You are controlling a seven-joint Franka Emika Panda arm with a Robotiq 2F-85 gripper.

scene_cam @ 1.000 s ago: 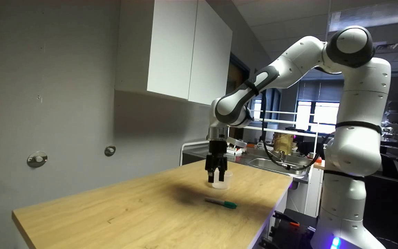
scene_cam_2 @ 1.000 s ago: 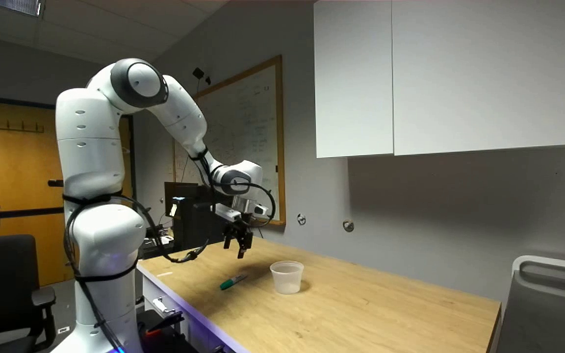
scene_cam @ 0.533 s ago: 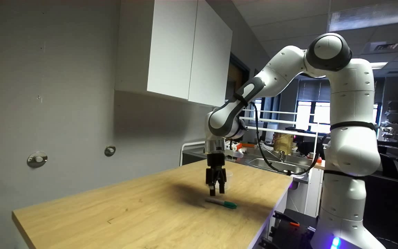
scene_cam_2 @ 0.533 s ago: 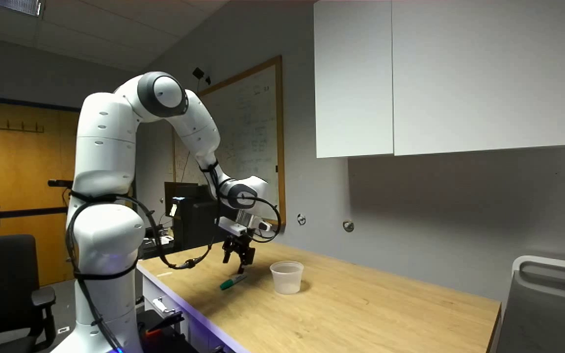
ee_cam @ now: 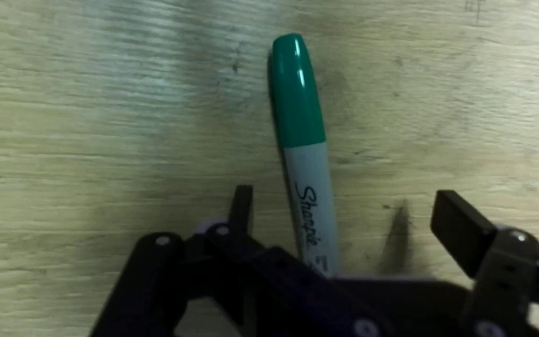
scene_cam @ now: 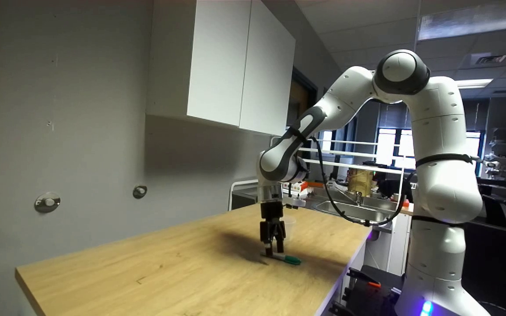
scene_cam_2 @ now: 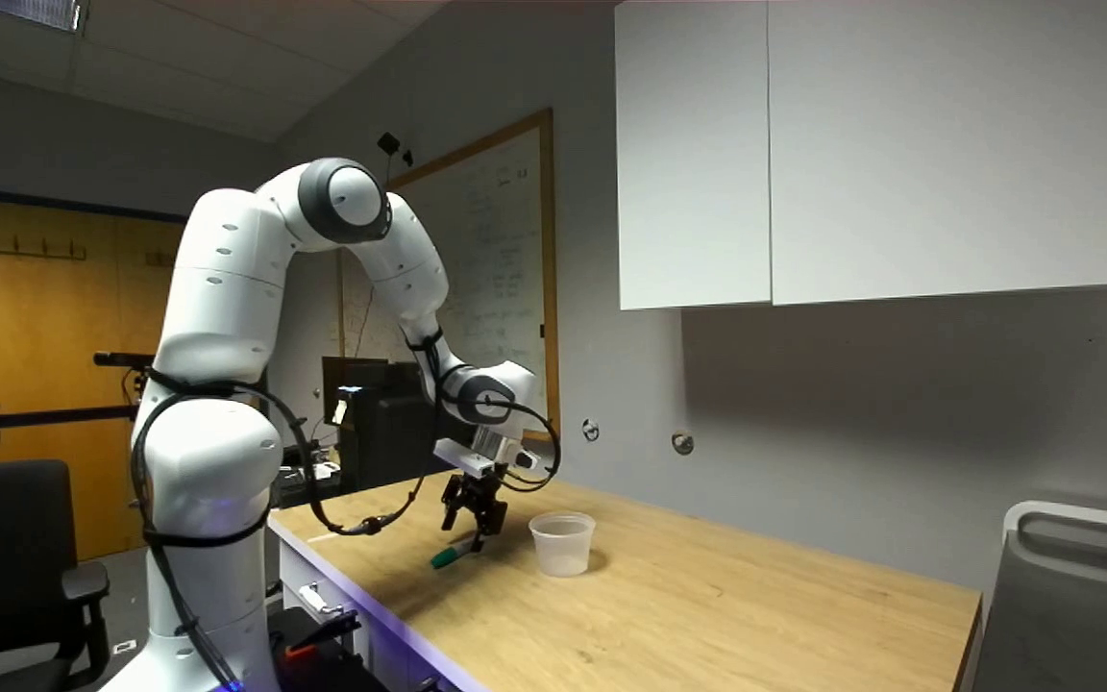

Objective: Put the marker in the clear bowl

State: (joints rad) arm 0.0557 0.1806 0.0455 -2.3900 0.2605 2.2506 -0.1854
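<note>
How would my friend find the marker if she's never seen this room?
On the tan table, look for the clear bowl. Near it, by the open gripper, lies the marker. It's thin, with a green cap, unlike the round bowl or black gripper.

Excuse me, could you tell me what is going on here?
A robot arm holds its open gripper low at the table, straddling a green-capped marker but not yet closed on it. The clear bowl stands upright on the same table, and the marker has yet to be lifted and put in.
</note>
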